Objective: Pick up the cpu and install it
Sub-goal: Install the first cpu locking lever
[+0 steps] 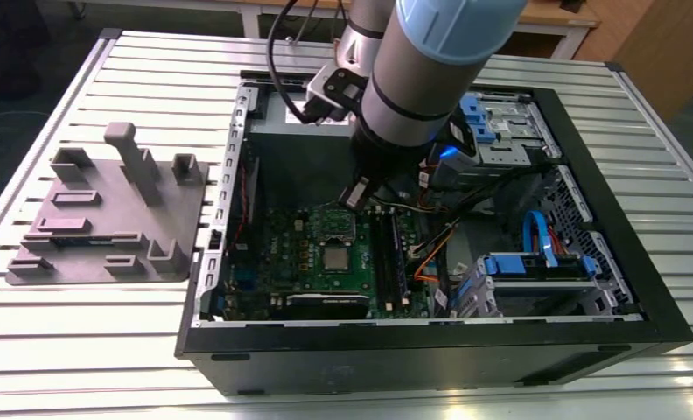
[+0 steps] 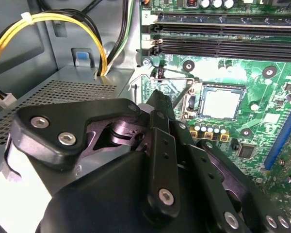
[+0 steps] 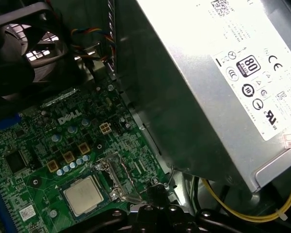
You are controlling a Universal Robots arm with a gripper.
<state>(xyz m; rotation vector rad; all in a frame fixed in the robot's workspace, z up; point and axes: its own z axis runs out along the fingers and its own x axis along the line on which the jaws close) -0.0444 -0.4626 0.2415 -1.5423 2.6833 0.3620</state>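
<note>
Cpu (image 1: 337, 257): seated flat in motherboard (image 1: 279, 254) socket, also in both wrist views. Gripper (image 1: 356, 194): at cpu's 12 o'clock in exterior view, above it; fingers shut. Power supply (image 3: 218, 82) and yellow cables (image 2: 48, 19) adjoin.

One open black computer case (image 1: 440, 350) lies on one slatted white metal table (image 1: 148, 332), beside one grey moulded fixture tray (image 1: 101, 219). Inside sit one green motherboard (image 1: 311, 262) carrying one flat square silvery-grey cpu (image 1: 336, 258) and one silver boxy power supply (image 3: 208, 87). One pale blue and grey robot arm (image 1: 429, 70) reaches in.
</note>
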